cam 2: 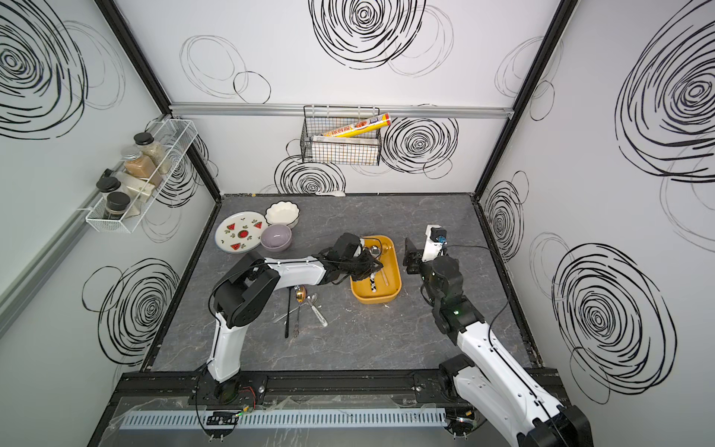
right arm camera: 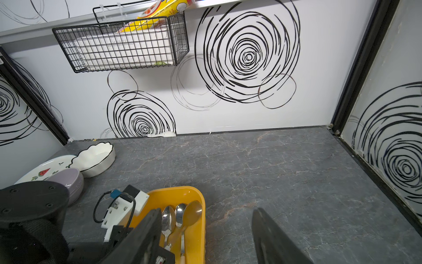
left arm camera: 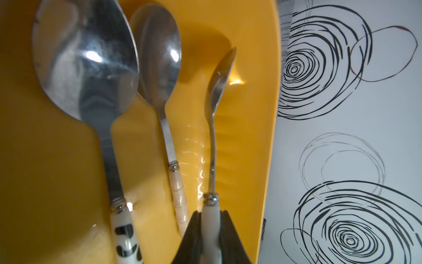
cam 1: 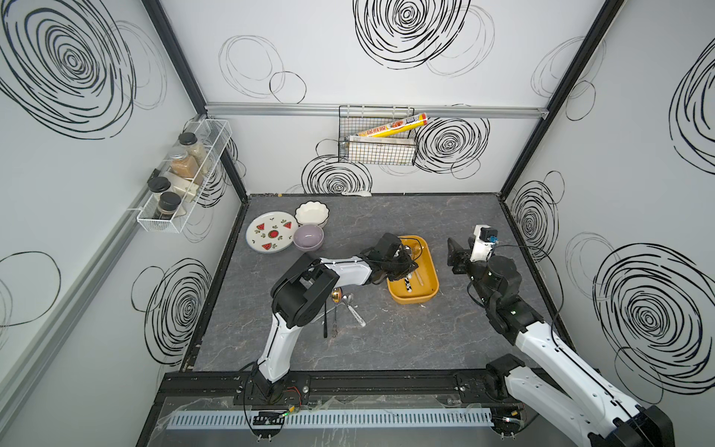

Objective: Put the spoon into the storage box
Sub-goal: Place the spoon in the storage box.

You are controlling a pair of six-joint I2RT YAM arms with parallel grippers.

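Yellow glossy plastic storage box [left arm camera: 251, 114], shallow and round-cornered, has the white-handled steel spoon [left arm camera: 214, 137] inside along one long wall, on edge, bowl toward its far end. The left gripper [left arm camera: 210, 219] clamps the handle; the right gripper [right arm camera: 206, 211] gapes.

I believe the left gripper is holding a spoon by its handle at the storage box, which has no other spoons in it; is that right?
Not quite: the storage box has two other spoons in it, a large spoon and a smaller spoon, as the left wrist view shows. The left gripper is indeed holding a spoon by its handle there.
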